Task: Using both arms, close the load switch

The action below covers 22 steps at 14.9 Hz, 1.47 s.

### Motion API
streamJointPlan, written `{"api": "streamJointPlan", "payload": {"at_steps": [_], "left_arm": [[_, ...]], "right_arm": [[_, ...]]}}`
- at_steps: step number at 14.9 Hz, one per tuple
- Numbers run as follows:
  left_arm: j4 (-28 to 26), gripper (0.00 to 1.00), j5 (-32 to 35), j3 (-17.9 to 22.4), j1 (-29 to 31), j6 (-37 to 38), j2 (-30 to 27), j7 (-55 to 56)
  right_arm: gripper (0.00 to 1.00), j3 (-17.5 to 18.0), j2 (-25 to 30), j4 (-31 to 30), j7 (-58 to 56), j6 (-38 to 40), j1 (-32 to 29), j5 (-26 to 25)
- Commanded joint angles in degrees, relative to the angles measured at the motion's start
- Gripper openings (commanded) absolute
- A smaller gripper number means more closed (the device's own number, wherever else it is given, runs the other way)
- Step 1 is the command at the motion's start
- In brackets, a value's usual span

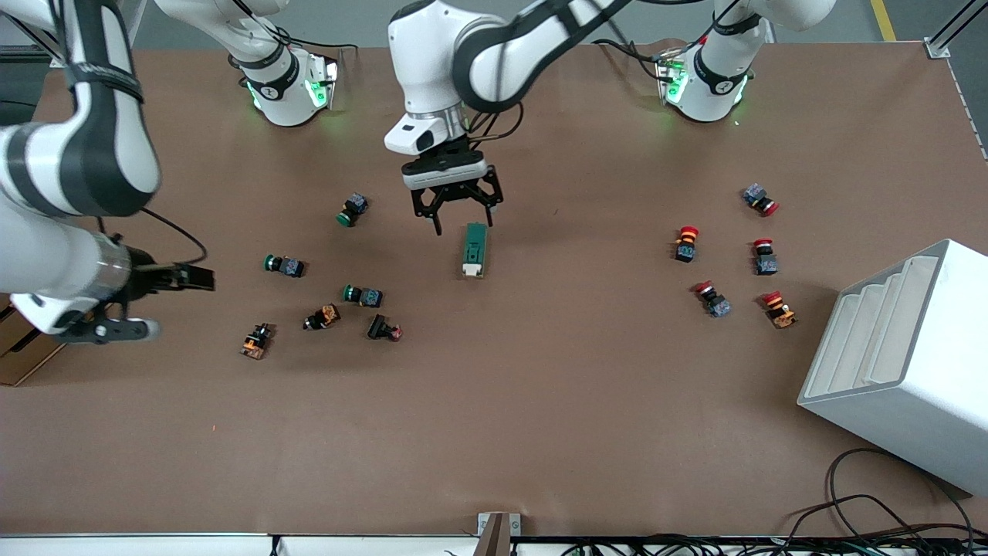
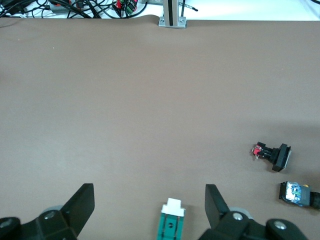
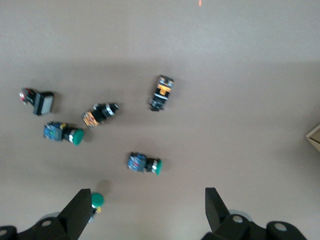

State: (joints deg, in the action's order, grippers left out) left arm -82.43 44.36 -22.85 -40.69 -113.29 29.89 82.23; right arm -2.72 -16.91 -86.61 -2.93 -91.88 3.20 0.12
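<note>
The load switch (image 1: 475,249) is a green oblong block with a white toggle end. It lies flat in the middle of the table, white end toward the front camera. My left gripper (image 1: 462,223) hangs open well above the switch's green end. In the left wrist view the switch (image 2: 171,220) lies between the open fingers, off centre and touching neither, and the gripper (image 2: 149,189) is empty. My right gripper (image 1: 202,278) is open and empty above the table at the right arm's end. In its wrist view the gripper (image 3: 147,192) is over bare table next to green push-buttons.
Green and orange push-buttons (image 1: 363,295) lie scattered toward the right arm's end, also in the right wrist view (image 3: 145,164). Red push-buttons (image 1: 685,242) lie toward the left arm's end. A white slotted rack (image 1: 903,363) stands at that end. A cardboard box (image 1: 23,359) sits under the right arm.
</note>
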Motion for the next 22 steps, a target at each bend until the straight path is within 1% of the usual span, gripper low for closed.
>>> {"api": "streamJointPlan", "payload": {"at_steps": [1,3,4,6,8,10,12,15,16,17,18,20,22], "left_arm": [[-1.24,0.98,-7.33,0.0,4.02,0.69,-5.53,-8.47],[-1.07,0.99,-12.6,0.09,7.71,1.66,-8.26,-14.26],[0.24,1.0,-15.85,0.18,9.82,2.97,-9.23,-17.77],[3.75,1.0,-20.26,0.18,13.07,8.4,-9.68,-25.85],[7.44,1.0,-22.81,0.18,16.76,13.51,-9.68,-33.59],[7.9,1.0,-25.28,-0.08,20.45,15.72,-10.64,-37.04],[7.81,1.0,-27.3,0.18,23.27,16.34,-13.01,-39.5],[7.64,1.0,-30.81,0.09,29.77,19.15,-16.26,-44.68],[7.37,1.0,-32.56,0.53,31.53,19.24,-18.27,-47.23],[6.67,1.0,-34.5,1.84,32.94,19.42,-19.51,-50.12],[6.32,1.0,-37.13,5.5,33.04,20.81,-20.74,-53.89],[6.14,1.0,-42.31,11.49,33.04,23.63,-22.42,-61.72],[6.14,1.0,-45.49,17.55,33.3,26.87,-23.64,-69.36]], "right_arm": [[1.0,1.14,1.61,2.75,-4.44,5.29,-2.93,-2.92],[1.0,1.14,1.53,5.74,-7.52,7.85,-4.69,-3.81],[1.0,1.14,1.53,6.36,-8.4,8.03,-5.56,-3.98],[1.0,1.22,1.53,8.29,-8.67,9.43,-6.97,-4.07],[1.0,1.22,1.09,10.93,-8.58,11.28,-7.5,-4.42],[1.0,1.22,1.09,11.55,-8.67,11.99,-8.47,-3.99],[1.0,1.4,1.26,11.56,-8.5,12.25,-8.74,-3.2],[1.0,1.57,1.53,11.56,-8.23,18.12,-8.56,-2.58],[1.0,1.58,1.61,11.56,-8.58,18.23,-8.56,-2.41],[1.0,1.49,2.22,11.56,-8.76,18.14,-8.65,-2.23],[1.0,1.49,3.62,11.56,-8.85,17.62,-8.65,-1.71],[1.0,1.4,5.65,11.03,-8.94,17.7,-8.65,-1.26],[1.0,1.4,7.41,9.72,-8.94,17.79,-8.65,-1.26]]}}
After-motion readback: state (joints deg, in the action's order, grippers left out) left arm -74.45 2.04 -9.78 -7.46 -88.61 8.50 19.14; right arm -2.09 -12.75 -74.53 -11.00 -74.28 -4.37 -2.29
